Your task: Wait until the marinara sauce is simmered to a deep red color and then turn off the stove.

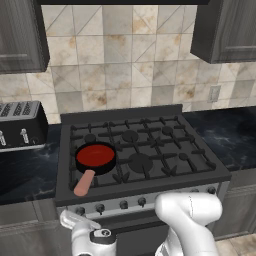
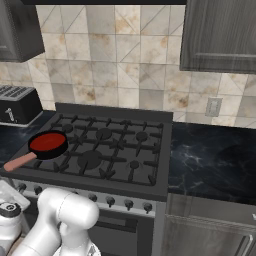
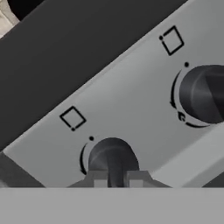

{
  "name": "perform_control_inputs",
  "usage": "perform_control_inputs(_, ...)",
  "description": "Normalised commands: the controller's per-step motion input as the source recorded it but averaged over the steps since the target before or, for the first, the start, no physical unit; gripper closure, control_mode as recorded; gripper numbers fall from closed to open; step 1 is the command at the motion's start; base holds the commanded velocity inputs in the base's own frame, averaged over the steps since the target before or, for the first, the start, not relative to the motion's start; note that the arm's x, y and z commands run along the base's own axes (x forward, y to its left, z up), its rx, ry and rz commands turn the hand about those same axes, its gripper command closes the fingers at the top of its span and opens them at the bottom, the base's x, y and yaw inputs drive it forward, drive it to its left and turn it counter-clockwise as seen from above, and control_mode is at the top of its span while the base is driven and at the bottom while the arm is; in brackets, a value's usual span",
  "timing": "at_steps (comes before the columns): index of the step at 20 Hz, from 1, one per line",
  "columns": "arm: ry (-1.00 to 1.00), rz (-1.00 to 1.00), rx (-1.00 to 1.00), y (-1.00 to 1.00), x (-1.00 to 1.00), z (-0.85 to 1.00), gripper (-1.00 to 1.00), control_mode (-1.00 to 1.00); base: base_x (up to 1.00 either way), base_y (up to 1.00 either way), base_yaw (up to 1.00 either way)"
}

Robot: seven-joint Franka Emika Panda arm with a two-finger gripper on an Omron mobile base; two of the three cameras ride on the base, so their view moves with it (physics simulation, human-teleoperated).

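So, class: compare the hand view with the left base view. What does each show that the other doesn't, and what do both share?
Hand view alone: the fingers straddling a knob, with small square markings on the strip. Left base view alone: the marinara sauce, deep red in its skillet on the front left burner, and a toaster. Shared: the stove and its silver knob strip.

The white arm is folding low in front of the base, its elbow bulging up and its wrist dropping down and to the left. In the hand view the tool [image 3: 116, 178] is sitting with its two fingertips [image 3: 97, 179] parted either side of a knob [image 3: 113, 158], seemingly touching it, though contact is hard to confirm.
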Motion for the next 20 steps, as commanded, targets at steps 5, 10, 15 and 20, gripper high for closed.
perform_control_inputs(5,0.0,-0.05,0.47,-0.09,0.0,-0.32,1.0,-1.0,0.0,0.0,0.0)
perform_control_inputs(10,0.0,-0.08,0.56,-0.12,0.0,-0.39,1.0,-1.0,0.0,0.0,0.0)
perform_control_inputs(15,0.0,-0.09,0.61,-0.16,0.0,-0.47,1.0,-1.0,0.0,0.0,0.0)
perform_control_inputs(20,0.0,-0.15,0.66,-0.13,0.0,-0.52,1.0,-1.0,0.0,0.0,0.0)
